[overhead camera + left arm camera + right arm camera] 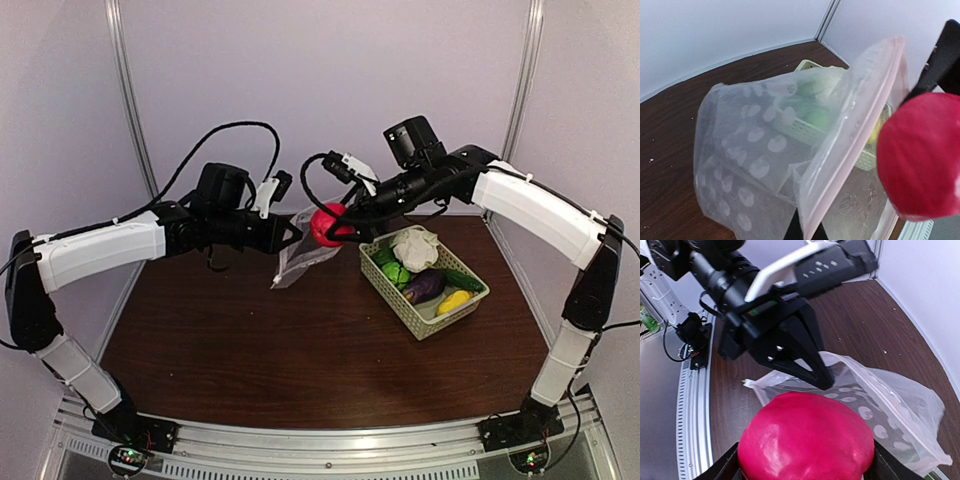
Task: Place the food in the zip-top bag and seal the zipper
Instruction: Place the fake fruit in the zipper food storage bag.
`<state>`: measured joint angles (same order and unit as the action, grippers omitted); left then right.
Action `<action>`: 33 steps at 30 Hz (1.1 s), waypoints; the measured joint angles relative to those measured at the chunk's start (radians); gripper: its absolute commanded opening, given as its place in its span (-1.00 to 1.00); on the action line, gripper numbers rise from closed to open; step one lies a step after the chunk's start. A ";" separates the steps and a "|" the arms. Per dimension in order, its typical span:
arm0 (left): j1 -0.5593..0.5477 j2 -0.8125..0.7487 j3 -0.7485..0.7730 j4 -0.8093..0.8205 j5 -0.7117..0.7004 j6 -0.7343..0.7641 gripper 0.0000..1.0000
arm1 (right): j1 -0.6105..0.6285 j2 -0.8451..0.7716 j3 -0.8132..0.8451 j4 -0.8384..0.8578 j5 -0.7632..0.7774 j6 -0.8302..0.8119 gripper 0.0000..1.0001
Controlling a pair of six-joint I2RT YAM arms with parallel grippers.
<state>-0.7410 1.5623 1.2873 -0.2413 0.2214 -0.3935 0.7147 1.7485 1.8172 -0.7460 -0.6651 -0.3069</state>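
Observation:
My left gripper is shut on the mouth edge of the clear dotted zip-top bag and holds it hanging above the table. The whitish zipper strip runs up from my left fingertips, which show on either side of it. My right gripper is shut on the red-pink ball right at the bag's mouth. In the right wrist view the ball fills the jaws, with the bag and the left gripper's fingers just beyond it. The ball also shows in the left wrist view.
A pale green lattice basket stands right of centre. It holds the white cauliflower, green round pieces, the purple eggplant, the green cucumber and the yellow piece. White walls enclose the back and sides.

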 measured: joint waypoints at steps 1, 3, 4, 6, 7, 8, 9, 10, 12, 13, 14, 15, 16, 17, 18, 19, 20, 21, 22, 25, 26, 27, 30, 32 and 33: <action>0.003 -0.007 -0.006 0.009 0.011 -0.003 -1.00 | 0.000 0.008 0.011 0.002 0.022 0.003 0.35; 0.007 -0.019 -0.019 0.024 0.034 -0.008 -1.00 | 0.000 0.027 0.032 0.008 0.071 0.016 0.36; 0.007 -0.024 -0.024 0.032 0.045 -0.010 -1.00 | 0.000 0.035 0.040 0.010 0.097 0.021 0.37; 0.007 -0.026 -0.029 0.040 0.060 -0.013 -1.00 | 0.003 0.050 0.051 0.013 0.141 0.028 0.38; 0.007 -0.026 -0.032 0.045 0.068 -0.014 -1.00 | 0.005 0.058 0.056 0.013 0.164 0.031 0.38; 0.007 -0.026 -0.035 0.051 0.074 -0.015 -1.00 | 0.008 0.066 0.061 0.014 0.185 0.035 0.38; 0.007 -0.026 -0.038 0.055 0.078 -0.017 -1.00 | 0.013 0.076 0.066 0.014 0.203 0.039 0.40; 0.007 -0.026 -0.041 0.058 0.082 -0.018 -1.00 | 0.018 0.087 0.074 0.011 0.220 0.042 0.43; 0.007 -0.027 -0.047 0.063 0.085 -0.021 -1.00 | 0.028 0.107 0.090 0.008 0.243 0.045 0.56; 0.008 -0.028 -0.052 0.067 0.086 -0.024 -1.00 | 0.034 0.118 0.100 0.006 0.253 0.045 0.69; 0.008 -0.031 -0.059 0.070 0.086 -0.026 -1.00 | 0.039 0.130 0.109 0.003 0.264 0.046 0.76; 0.010 -0.033 -0.064 0.073 0.086 -0.028 -1.00 | 0.042 0.136 0.114 0.002 0.268 0.052 0.80; 0.011 -0.037 -0.072 0.079 0.085 -0.032 -1.00 | 0.043 0.141 0.119 0.001 0.277 0.050 0.83; 0.014 -0.039 -0.077 0.081 0.085 -0.035 -1.00 | 0.044 0.145 0.124 -0.001 0.282 0.051 0.86; 0.018 -0.040 -0.079 0.083 0.084 -0.037 -1.00 | 0.046 0.145 0.124 -0.001 0.286 0.053 0.92; 0.021 -0.042 -0.080 0.084 0.082 -0.038 -1.00 | 0.047 0.144 0.124 -0.003 0.289 0.052 0.98; 0.024 -0.043 -0.081 0.084 0.077 -0.040 -1.00 | 0.047 0.144 0.126 -0.003 0.290 0.053 0.99; 0.027 -0.044 -0.082 0.084 0.070 -0.042 -1.00 | 0.047 0.143 0.126 -0.002 0.290 0.053 0.99; 0.030 -0.045 -0.082 0.084 0.064 -0.043 -1.00 | 0.047 0.143 0.126 -0.004 0.289 0.052 0.99; 0.039 -0.048 -0.082 0.084 0.046 -0.044 -1.00 | 0.047 0.140 0.126 -0.011 0.281 0.051 0.99; 0.043 -0.048 -0.082 0.084 0.043 -0.043 -1.00 | 0.047 0.137 0.126 -0.018 0.275 0.048 0.99; 0.045 -0.048 -0.082 0.082 0.034 -0.043 -1.00 | 0.047 0.130 0.125 -0.025 0.269 0.044 0.99; 0.048 -0.048 -0.082 0.080 0.016 -0.043 -1.00 | 0.045 0.085 0.103 -0.033 0.254 0.024 0.97; 0.048 -0.048 -0.082 0.076 0.006 -0.042 -1.00 | 0.038 0.021 0.055 -0.037 0.249 0.006 0.96; 0.048 -0.048 -0.082 0.072 0.003 -0.042 -1.00 | 0.033 -0.027 0.022 -0.039 0.245 -0.006 0.96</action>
<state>-0.6926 1.5146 1.2057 -0.1696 0.2241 -0.4355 0.7479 1.7218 1.8389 -0.7853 -0.4198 -0.3126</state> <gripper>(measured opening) 0.007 0.987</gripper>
